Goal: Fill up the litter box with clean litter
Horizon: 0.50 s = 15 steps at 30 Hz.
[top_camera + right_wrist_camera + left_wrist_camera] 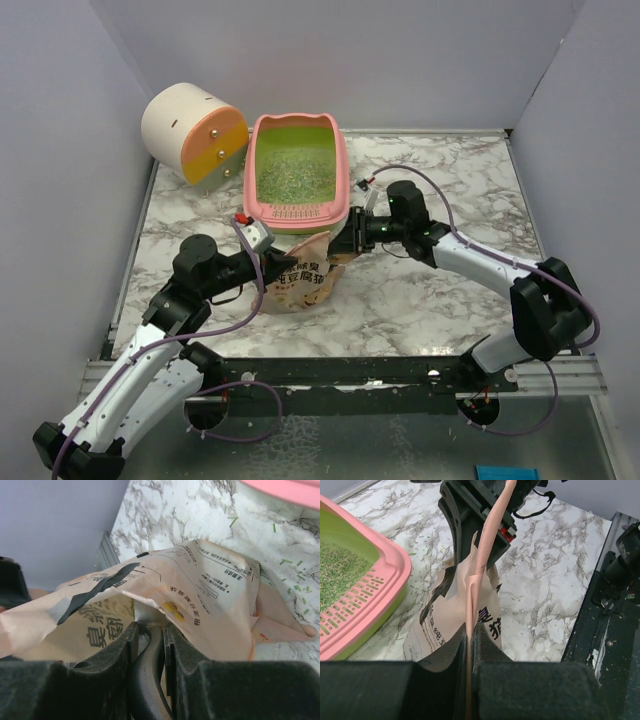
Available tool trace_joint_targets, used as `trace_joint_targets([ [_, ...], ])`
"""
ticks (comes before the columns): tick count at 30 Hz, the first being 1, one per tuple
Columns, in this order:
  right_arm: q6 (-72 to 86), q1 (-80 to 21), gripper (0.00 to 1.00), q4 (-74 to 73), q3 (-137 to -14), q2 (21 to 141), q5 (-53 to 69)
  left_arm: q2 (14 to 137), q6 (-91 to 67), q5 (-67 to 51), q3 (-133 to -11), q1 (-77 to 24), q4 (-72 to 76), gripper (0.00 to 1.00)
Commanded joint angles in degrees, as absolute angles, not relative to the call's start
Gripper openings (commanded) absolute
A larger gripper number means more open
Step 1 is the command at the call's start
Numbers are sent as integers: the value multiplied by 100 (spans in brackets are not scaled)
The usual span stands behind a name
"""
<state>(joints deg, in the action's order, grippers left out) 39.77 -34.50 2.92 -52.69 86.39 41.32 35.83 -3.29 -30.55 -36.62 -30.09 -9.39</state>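
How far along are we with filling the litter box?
Done: the litter box already has clean litter spread across its green floor. In hand: the right gripper holds a scoop in the pouch's mouth, and the left gripper is shut on the pouch, held just in front of the box, not tipped over it. Left: probably another pour if more is wanted, then releasing the pouch. Stray granules lie on the table.

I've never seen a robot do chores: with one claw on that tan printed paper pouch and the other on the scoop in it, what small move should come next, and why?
Probably lift the scoop out of the tan printed paper pouch toward the pink plastic tray. The left gripper pinches the pouch's top edge, the right gripper holds the scoop in its opening, and the pouch rests on the table just short of the tray's slotted end.
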Motion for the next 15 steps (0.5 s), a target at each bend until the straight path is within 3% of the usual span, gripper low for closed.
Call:
trace_joint_targets([
  [1, 4603, -3071, 1, 1017, -5052, 8305, 4796, 3474, -266, -2947, -3852, -2998, -724, 0],
  [15, 5332, -1748, 1, 1862, -4329, 8017, 5586, 3389, -229, -2904, -3829, -2997, -826, 0],
])
